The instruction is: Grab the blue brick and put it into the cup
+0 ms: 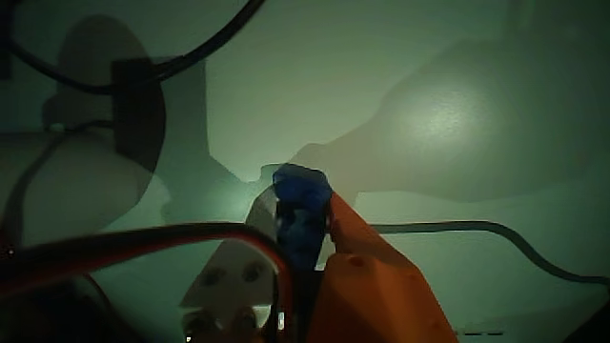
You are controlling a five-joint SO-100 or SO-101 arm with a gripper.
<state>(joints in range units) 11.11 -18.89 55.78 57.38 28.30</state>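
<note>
Brick (301, 211): blue, glossy, with an uneven, knobbed top edge that catches a little light. Long axis runs roughly up and down in the wrist view, leaning slightly; upper end points to the top of the frame, lower end is lost between the fingers.

Position: held at the tip of the gripper (303, 224), near frame centre, raised clear of the pale table (429, 124) behind it.

Gripper: jaws clamped on the brick. Orange finger (367, 272) presses its right side; white finger (233, 272) sits against its left.

Wires: red and black leads (114, 246) cross the lower left; a dark cable (496, 231) lies on the table at right.

Lighting: dim, greenish; broad shadows fall over the table. Fine detail of the brick is hard to read.
</note>
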